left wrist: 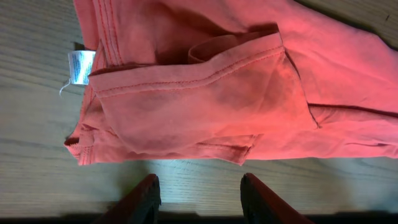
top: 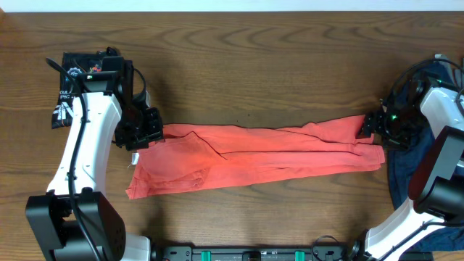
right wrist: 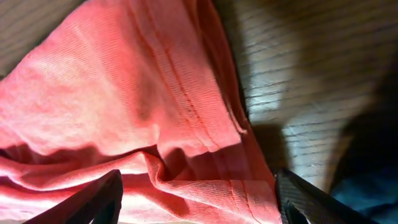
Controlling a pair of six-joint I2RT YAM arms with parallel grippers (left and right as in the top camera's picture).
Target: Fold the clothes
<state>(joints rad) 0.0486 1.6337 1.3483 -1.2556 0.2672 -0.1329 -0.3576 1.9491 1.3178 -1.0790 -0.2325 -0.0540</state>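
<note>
Orange shirt [top: 254, 156] lies in a long folded band across mid-table; left gripper [left wrist: 199, 186] open over bare wood at its left end, right gripper [right wrist: 198, 190] spread wide astride the right hem, seemingly pinching nothing; a shallow, single-layer grab could spill the fold.

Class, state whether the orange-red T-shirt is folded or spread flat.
Folded: the orange-red T-shirt lies as a long narrow strip, layers and hems overlapping.

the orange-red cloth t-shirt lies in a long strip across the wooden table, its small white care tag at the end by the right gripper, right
No. The orange-red cloth t-shirt does lie in a long strip across the wooden table, but its small white care tag is at the end by the left gripper, as the left wrist view shows.
</note>
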